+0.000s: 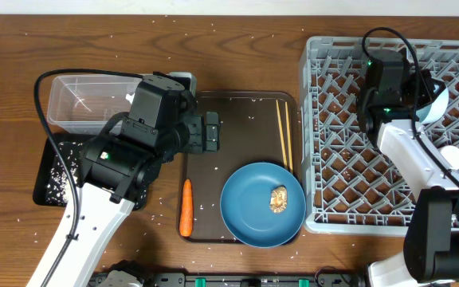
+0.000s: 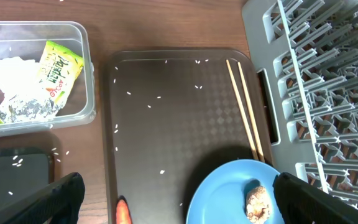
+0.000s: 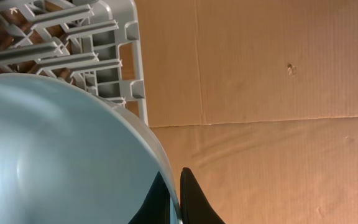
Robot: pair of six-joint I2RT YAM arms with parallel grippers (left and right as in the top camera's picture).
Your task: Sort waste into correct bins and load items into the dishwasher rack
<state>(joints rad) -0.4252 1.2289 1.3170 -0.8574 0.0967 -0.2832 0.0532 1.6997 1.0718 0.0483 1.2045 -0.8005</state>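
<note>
Over rack (image 3: 114, 37), pale-blue bowl (image 3: 55, 149) rim between right jaws

plate (image 1: 249, 209) 1 | chopsticks (image 1: 284, 135) 2 | carrot (image 1: 186, 209) 1 | bowl (image 3: 55, 149) 1

left gripper (image 1: 211, 132) jaws wide, hovering | right gripper (image 1: 419, 94) clamped on pale-blue bowl (image 3: 61, 149)

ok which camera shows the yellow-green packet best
Left wrist: the packet lies in the clear tub beside the crumpled wrapper, its print showing. Overhead shows the tub, but the left arm covers that end. Right wrist shows the bowl and a rack corner, no packet.
</note>
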